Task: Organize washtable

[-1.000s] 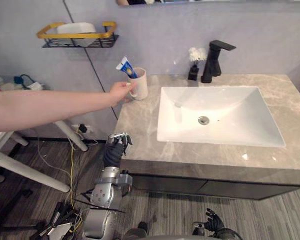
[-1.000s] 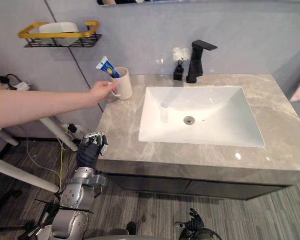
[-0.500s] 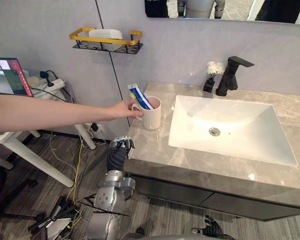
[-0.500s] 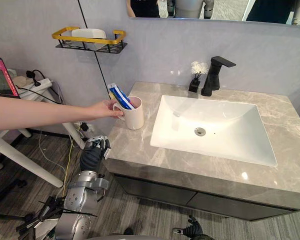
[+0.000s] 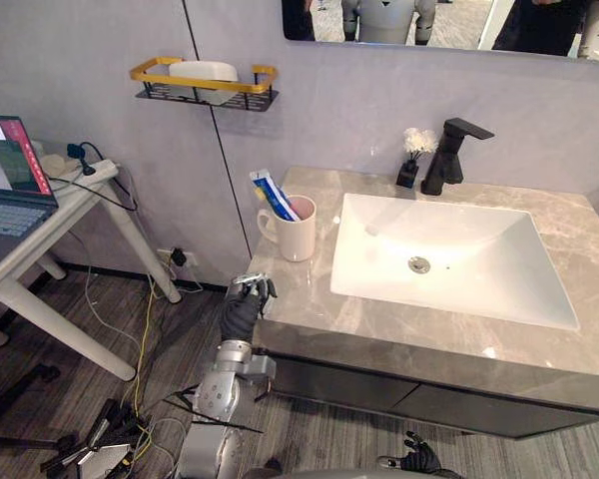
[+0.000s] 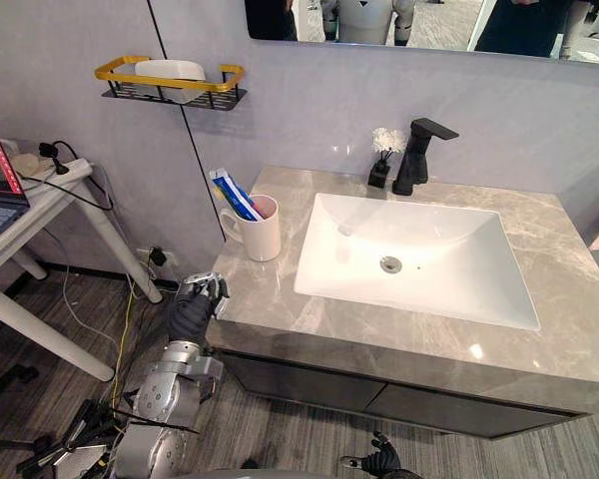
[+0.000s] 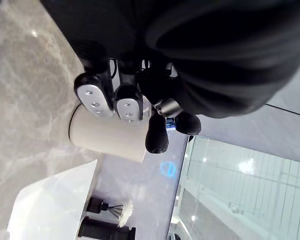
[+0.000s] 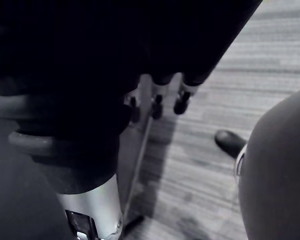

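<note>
A cream mug [image 5: 298, 237] with a blue and white toothpaste tube [image 5: 273, 195] leaning in it stands upright on the left part of the grey marble washtable [image 5: 309, 299], beside the white sink [image 5: 459, 249]. My left hand [image 5: 245, 311] is raised at the table's front left corner, below and in front of the mug and apart from it. Its fingers [image 7: 95, 95] are curled and hold nothing, and the mug [image 7: 107, 135] shows just past them. My right hand [image 5: 416, 461] hangs low by the floor with its fingers [image 8: 180, 102] relaxed and empty.
A black faucet [image 5: 449, 155] and a small black vase with a white flower [image 5: 409, 170] stand at the back of the sink. A yellow-railed wall shelf [image 5: 202, 85] holds a white dish. A white side table [image 5: 40, 225] with a laptop stands to the left.
The person's arm that held the mug by its handle has let go and left the view. The mug now stands alone. The camera has shifted; my hands have kept their places.
</note>
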Available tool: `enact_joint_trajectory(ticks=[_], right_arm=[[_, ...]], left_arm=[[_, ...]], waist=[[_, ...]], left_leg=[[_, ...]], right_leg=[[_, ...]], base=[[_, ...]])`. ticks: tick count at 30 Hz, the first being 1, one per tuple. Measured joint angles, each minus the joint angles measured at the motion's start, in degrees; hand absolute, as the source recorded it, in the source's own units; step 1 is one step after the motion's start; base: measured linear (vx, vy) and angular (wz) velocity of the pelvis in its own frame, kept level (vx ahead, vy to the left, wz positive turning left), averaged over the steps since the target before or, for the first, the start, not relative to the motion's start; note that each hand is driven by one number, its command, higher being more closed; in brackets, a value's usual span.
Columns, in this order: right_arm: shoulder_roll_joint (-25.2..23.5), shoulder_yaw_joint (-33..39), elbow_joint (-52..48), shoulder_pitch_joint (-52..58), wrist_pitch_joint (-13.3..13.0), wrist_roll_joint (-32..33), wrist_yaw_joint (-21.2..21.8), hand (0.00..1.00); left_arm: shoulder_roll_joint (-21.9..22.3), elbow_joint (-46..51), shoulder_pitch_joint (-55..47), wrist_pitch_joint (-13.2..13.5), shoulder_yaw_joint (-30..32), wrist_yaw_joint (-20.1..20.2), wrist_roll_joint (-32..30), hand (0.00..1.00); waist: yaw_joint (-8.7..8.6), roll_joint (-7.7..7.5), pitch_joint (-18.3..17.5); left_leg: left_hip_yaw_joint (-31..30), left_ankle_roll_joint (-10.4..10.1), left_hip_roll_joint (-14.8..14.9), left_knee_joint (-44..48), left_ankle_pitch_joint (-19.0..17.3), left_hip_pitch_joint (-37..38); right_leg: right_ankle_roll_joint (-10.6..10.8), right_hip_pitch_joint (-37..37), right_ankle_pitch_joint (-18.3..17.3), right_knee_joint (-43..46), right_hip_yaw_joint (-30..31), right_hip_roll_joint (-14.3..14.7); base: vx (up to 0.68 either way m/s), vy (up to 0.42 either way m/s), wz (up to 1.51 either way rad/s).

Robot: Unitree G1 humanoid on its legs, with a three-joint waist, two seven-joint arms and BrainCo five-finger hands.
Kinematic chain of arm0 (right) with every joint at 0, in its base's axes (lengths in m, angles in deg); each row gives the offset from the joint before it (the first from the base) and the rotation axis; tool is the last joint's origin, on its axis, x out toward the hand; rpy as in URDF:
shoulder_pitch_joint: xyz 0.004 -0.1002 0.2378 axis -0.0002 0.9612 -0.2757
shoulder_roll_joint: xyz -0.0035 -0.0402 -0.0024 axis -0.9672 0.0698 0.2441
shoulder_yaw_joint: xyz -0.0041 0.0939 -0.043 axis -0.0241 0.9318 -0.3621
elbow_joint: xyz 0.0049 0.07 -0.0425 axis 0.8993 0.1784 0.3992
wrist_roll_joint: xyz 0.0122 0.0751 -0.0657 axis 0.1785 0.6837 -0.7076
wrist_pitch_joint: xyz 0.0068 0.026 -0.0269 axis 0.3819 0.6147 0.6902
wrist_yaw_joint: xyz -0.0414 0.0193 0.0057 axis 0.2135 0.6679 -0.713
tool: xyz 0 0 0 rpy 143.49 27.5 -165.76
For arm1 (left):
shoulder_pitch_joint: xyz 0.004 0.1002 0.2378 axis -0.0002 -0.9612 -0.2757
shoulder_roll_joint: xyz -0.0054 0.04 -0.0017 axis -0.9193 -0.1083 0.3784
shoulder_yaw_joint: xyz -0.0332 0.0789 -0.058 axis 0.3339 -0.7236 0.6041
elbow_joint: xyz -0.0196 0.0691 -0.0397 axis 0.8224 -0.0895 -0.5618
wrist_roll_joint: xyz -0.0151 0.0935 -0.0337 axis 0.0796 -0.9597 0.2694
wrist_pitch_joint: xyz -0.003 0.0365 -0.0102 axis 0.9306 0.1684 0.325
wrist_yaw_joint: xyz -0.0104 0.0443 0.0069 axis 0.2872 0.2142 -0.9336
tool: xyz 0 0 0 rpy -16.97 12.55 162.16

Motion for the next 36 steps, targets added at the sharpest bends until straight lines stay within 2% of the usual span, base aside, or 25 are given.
enact_joint_trajectory(ticks=[4, 10, 14, 19, 27, 32, 36], right_arm=[[-0.1, 0.0, 0.0, -0.3, 0.1, -0.1, 0.1, 0.00], [-0.1, 0.0, 0.1, -1.3, 0.1, -1.8, 0.3, 0.00], [0.0, 0.0, 0.3, -1.8, 0.2, -2.1, 0.8, 0.00], [-0.1, -0.1, 0.4, -3.0, 0.2, -2.1, 1.1, 0.00], [-0.3, -1.3, -1.2, -2.9, 0.1, -2.1, 1.2, 0.00], [-0.4, -2.2, -2.0, -2.8, 0.0, -2.1, 1.3, 0.00], [-0.3, -2.6, -3.4, -1.7, 0.0, -2.1, 1.3, 0.00]], left_arm=[[-1.9, -4.1, 2.4, -0.9, -2.7, 1.4, 0.0, 1.00], [-4.4, -9.7, 7.6, -1.6, -2.8, 2.1, -1.2, 1.00], [-5.0, -12.1, 10.8, -1.8, -2.4, 1.9, -1.2, 1.00], [-5.9, -12.3, 14.2, -1.8, 0.5, -0.3, -3.1, 1.00], [-6.3, -11.2, 17.6, -1.8, 5.3, -4.1, -3.2, 1.00], [-4.0, -8.8, 17.8, -1.7, 8.0, -5.4, -3.2, 1.00], [-3.3, -8.6, 17.7, -1.7, 9.7, -5.4, -3.2, 1.00]], waist=[[-0.95, -0.03, -0.3], [-2.99, 0.22, -0.4], [-3.13, 0.26, -0.2], [-4.54, -0.53, 1.1], [-4.38, -1.28, 2.3], [-4.15, -1.81, 2.8], [-2.94, -1.70, 3.1]], left_leg=[[1.3, -0.1, 0.0, -1.1, 0.1, 0.9], [2.9, -0.2, 0.7, -2.6, 0.1, 2.0], [3.9, -0.2, 0.6, -3.0, 0.2, 1.7], [4.3, -0.2, 0.6, -3.5, 0.2, 1.3], [5.5, -0.2, 0.6, -2.3, 0.1, -1.4], [5.5, -0.1, 0.7, -1.0, 0.0, -3.1], [5.4, 0.0, 0.7, -0.4, -0.1, -4.0]], right_leg=[[-0.1, -0.7, 0.1, -0.3, 1.5, 0.3], [-0.1, -1.7, 0.1, -0.3, 3.1, 1.0], [-0.3, -3.4, 0.3, -0.3, 4.3, 1.0], [-0.3, -4.6, 0.3, -0.3, 5.0, 1.0], [-0.3, -6.9, 0.6, -0.2, 6.1, 0.8], [-0.7, -8.0, 1.1, -0.2, 6.3, 0.9], [-0.8, -8.1, 1.3, -0.2, 6.4, 0.9]], base=[[0.01, -0.004, -0.19], [0.03, -0.011, -0.18], [0.05, -0.002, -0.20], [0.03, -0.003, -0.07], [0.01, -0.005, -0.04], [-0.04, -0.010, 0.00], [-0.06, -0.012, 0.01]])
